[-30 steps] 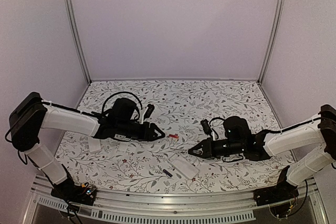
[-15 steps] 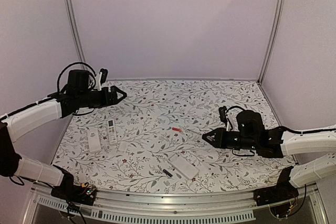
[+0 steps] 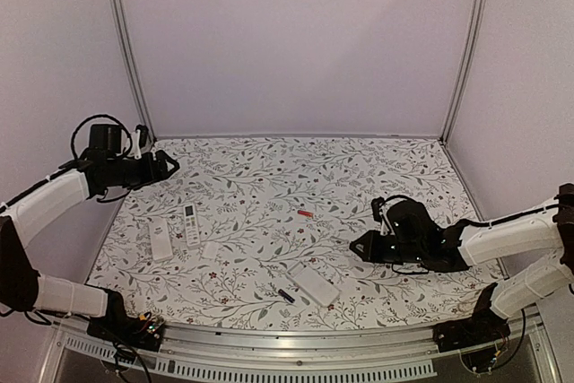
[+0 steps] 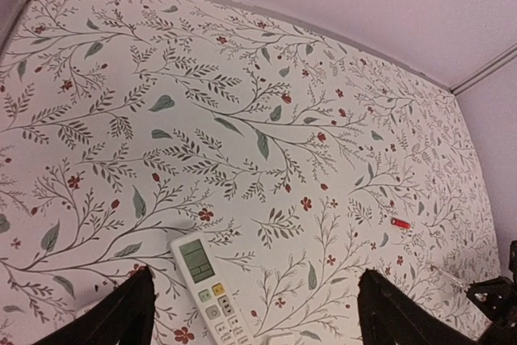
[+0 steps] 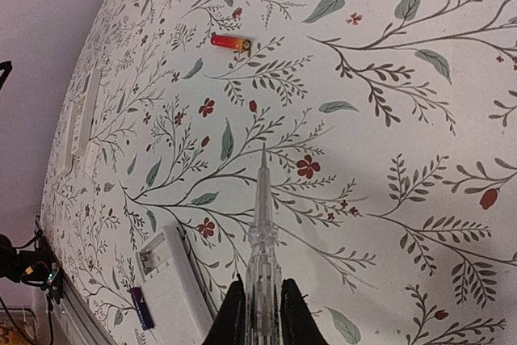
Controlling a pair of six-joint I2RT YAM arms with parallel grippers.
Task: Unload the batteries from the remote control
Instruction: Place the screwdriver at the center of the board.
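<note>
Top external: mounted high behind arm bases, aimed forward and down; whole table (image 3: 359, 168) and both arms taken in from afar. Left wrist: raised over left rear corner, pointed obliquely rightward across surface; own fingers (image 4: 121, 321) framed at bottom. Right wrist: carried low, close to surface, aimed leftward along clear stick tool (image 5: 260, 224). Shared by all three views: red battery (image 3: 305, 213).

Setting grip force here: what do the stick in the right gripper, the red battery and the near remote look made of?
Stick: clear glossy plastic by the look, the floral cover showing through it. Red battery: shiny red wrap with a gold end, probably metal underneath. Remote: white matte plastic, likely hard; its battery bay seems open.
</note>
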